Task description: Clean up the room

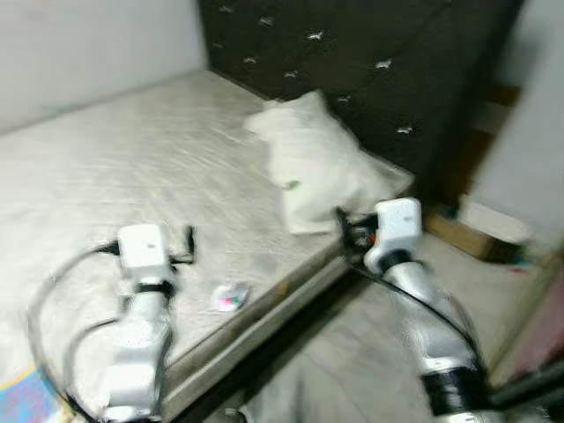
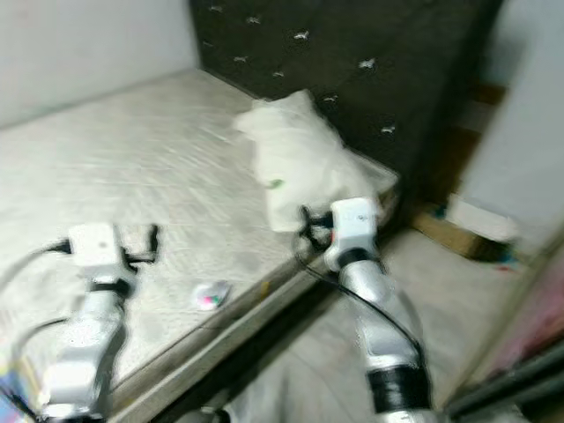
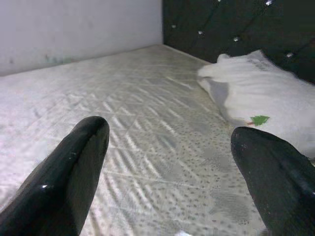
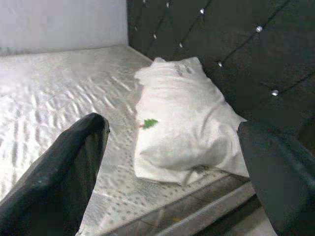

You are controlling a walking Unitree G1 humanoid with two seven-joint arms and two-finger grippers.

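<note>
A white pillow [image 4: 182,128] (small green mark on it) lies on the mattress [image 1: 115,167] against the headboard [image 4: 221,44].

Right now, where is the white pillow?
The pillow lies on the mattress against the dark headboard, just ahead of the right pincer.

A: Left arm?
B: Silver, raised and reaching forward; left gripper [image 3: 170,162] with black fingers [image 3: 74,172] spread wide apart, nothing between them

A: Right arm?
B: Also raised and extended forward, forearm angled up, black cable along it; right gripper [image 4: 172,162] with fingers [image 4: 64,172] likewise parted wide, holding nothing. Head views blurred
</note>
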